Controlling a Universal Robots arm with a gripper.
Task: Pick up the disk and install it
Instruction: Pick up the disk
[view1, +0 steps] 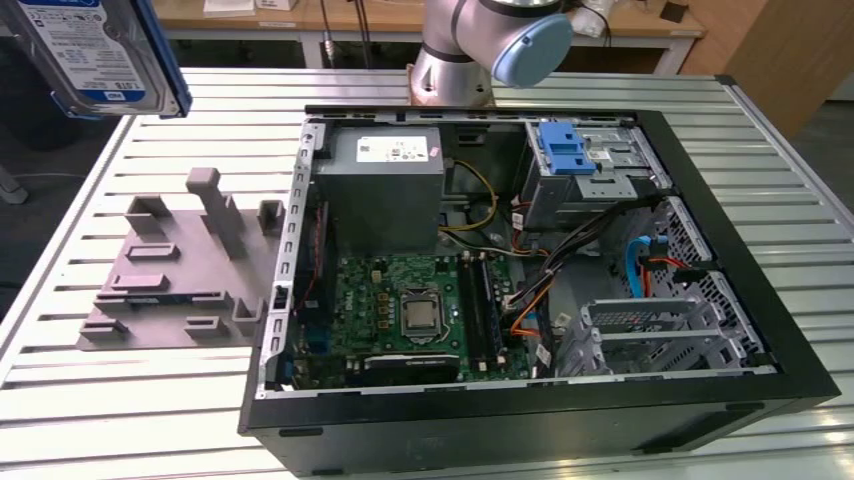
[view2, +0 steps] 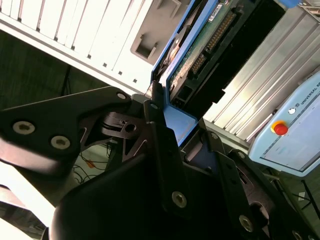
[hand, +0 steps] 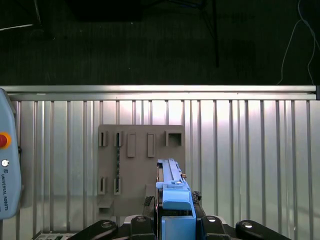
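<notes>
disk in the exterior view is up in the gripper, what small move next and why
Probably a short sideways carry toward the exterior view's right, keeping height. The gripper is shut on the disk, which hangs above the table with the grey fixture below it. The metal cage with the blue latch sits inside the open case, well off to that side.

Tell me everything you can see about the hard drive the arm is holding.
The disk is a flat silver-grey hard drive with a white-and-blue label and a blue plastic frame around its edges. Its green circuit board shows in the second wrist view. The gripper clamps its framed end, holding it in the air over the grey fixture plate, outside the computer case.
</notes>
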